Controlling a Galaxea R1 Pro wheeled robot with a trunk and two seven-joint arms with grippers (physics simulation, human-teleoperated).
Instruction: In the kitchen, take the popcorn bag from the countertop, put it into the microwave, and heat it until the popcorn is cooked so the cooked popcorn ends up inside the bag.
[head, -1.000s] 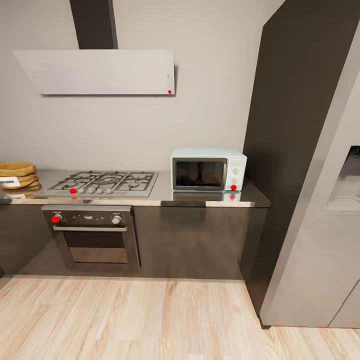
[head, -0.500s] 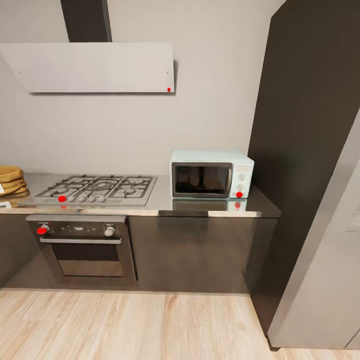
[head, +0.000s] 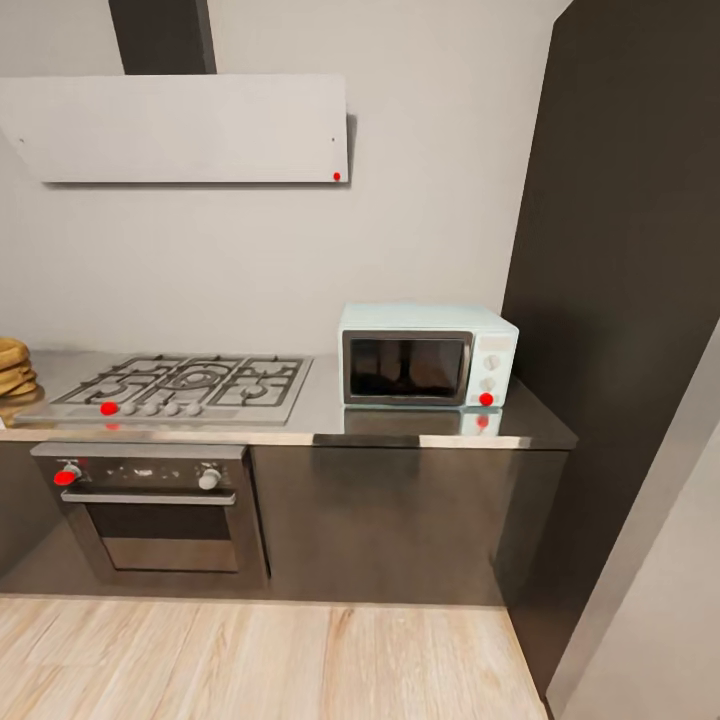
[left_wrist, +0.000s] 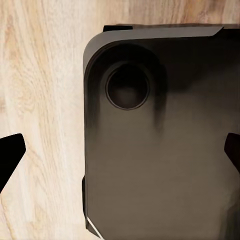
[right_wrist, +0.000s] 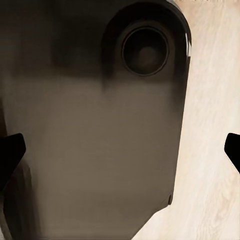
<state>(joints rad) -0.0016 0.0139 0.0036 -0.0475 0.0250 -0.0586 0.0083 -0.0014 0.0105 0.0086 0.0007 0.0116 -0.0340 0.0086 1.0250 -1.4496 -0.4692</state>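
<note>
The pale mint-blue microwave (head: 428, 356) stands on the right end of the shiny grey countertop (head: 400, 425), its dark glass door closed and a red dot low on its white knob panel. At the head view's far left edge, a sliver of the tan popcorn bag (head: 12, 368) sits on the countertop beside the gas hob (head: 185, 385); its label and the popcorn are out of view. My left gripper (left_wrist: 120, 155) hangs open over my dark base (left_wrist: 160, 150) and the wood floor. My right gripper (right_wrist: 120, 150) is open too, above the dark base (right_wrist: 90, 125), holding nothing.
A black built-in oven (head: 150, 505) with a steel handle sits under the hob, and a white hood (head: 180, 128) hangs above it. A tall dark cabinet (head: 630, 250) rises right of the microwave, with a pale panel (head: 660, 600) beyond. Wood floor (head: 260, 660) lies before the cabinets.
The head camera has moved almost straight closer: microwave and countertop look larger, and the popcorn bag has slid almost out at the left edge. Nothing on the counter has moved.
</note>
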